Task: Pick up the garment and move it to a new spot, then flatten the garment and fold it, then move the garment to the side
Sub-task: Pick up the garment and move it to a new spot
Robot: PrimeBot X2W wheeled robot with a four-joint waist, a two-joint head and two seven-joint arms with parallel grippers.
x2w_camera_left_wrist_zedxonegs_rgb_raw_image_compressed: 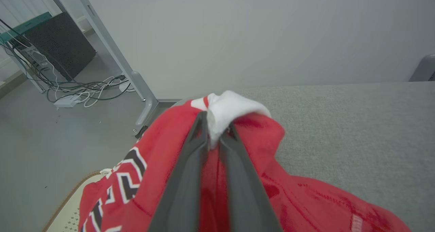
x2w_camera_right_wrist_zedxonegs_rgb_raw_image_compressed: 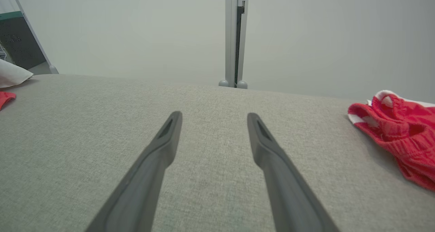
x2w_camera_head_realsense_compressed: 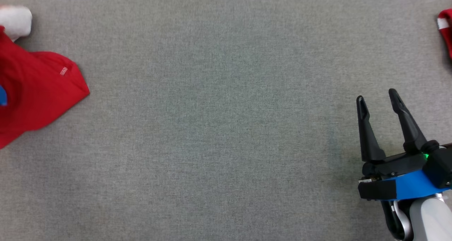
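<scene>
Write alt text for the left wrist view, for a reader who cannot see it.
The left gripper is shut on a white fold of a red garment, bunched at the edge of a grey table. Behind it are a pale wall, a metal frame leg and cables on the floor.

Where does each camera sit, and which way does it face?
Head view: on the head, looking down on the grey table; open right pincer lower right.
Left wrist view: on the left wrist, looking along the left pincer, shut on the red garment.
Right wrist view: on the right wrist, looking along its fingers across the table; second red garment at right.
Shared: head and left wrist views both show the red garment.
</scene>
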